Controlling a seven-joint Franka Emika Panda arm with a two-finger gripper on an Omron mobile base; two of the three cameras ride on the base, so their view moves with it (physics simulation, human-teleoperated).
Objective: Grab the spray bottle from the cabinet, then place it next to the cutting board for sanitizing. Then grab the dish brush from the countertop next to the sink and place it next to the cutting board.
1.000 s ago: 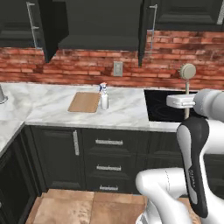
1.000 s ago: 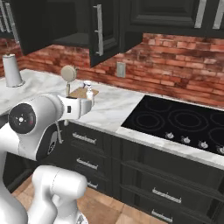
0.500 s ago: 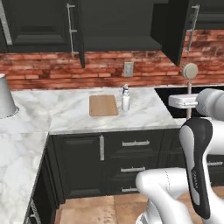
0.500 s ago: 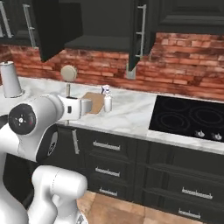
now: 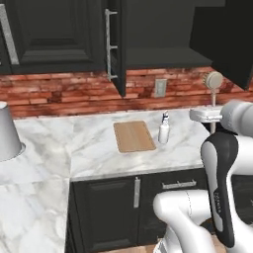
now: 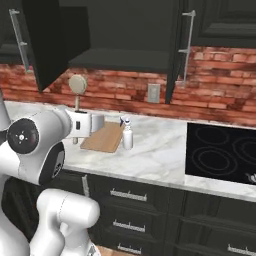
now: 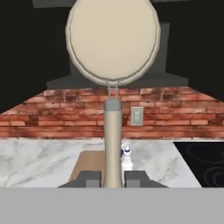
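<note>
My gripper (image 7: 113,178) is shut on the dish brush (image 7: 112,41), which stands upright with its round cream head on top. The same dish brush (image 5: 214,80) rises above my gripper (image 5: 213,117) at the right of the left base view. The cutting board (image 5: 133,136) lies on the white marble countertop (image 5: 89,148), with the spray bottle (image 5: 163,131) upright just to its right. The cabinet (image 5: 116,44) above hangs open with a dark shelf. My gripper (image 6: 76,125) holds the dish brush (image 6: 77,84) left of the cutting board (image 6: 103,137) and spray bottle (image 6: 127,136). The sink is out of view.
A black cooktop (image 6: 222,150) is set into the counter to the right. A wall outlet (image 5: 160,87) sits on the red brick behind the board. A paper towel roll (image 5: 7,133) stands at the far left. Open cabinet doors (image 6: 47,40) hang overhead.
The base has moved, so the whole scene has shifted and the board and bottle now sit nearer the middle. The brush stays upright in my shut gripper.
</note>
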